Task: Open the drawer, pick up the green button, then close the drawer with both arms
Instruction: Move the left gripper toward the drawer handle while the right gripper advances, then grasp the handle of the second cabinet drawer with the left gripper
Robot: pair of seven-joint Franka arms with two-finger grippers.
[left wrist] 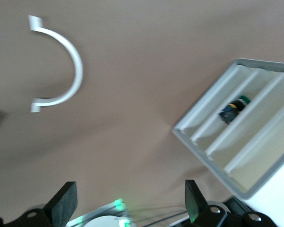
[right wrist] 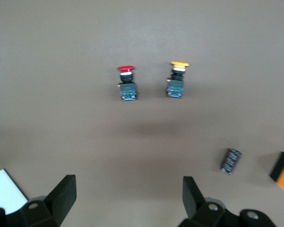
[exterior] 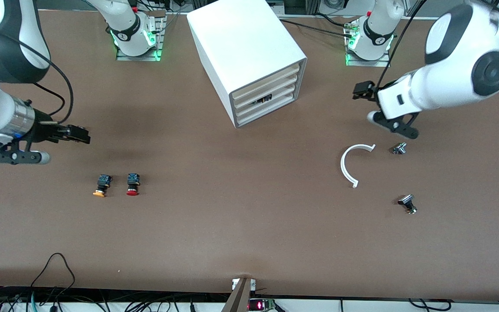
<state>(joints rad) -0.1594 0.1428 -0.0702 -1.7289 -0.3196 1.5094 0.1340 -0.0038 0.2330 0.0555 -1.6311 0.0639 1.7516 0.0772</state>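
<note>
The white cabinet [exterior: 241, 47] stands between the two arm bases, its four cream drawer fronts all pushed in. The green-capped button [left wrist: 234, 109] lies inside one drawer [left wrist: 213, 142], seen over its low front. In the front view it shows only as a dark speck [exterior: 261, 100] at that drawer [exterior: 282, 97]. My left gripper [exterior: 363, 90] hangs open and empty over bare table toward the left arm's end, apart from the cabinet. It also shows in the left wrist view [left wrist: 128, 198]. My right gripper [exterior: 78, 133] is open and empty over the table toward the right arm's end, as its wrist view [right wrist: 128, 194] shows.
An orange-capped button [exterior: 99, 186] and a red-capped button [exterior: 132, 184] lie side by side near the right gripper. A white curved piece [exterior: 367, 147] and two small metal parts [exterior: 400, 148] [exterior: 407, 204] lie near the left gripper. A black cylinder [right wrist: 230, 161] lies on the table.
</note>
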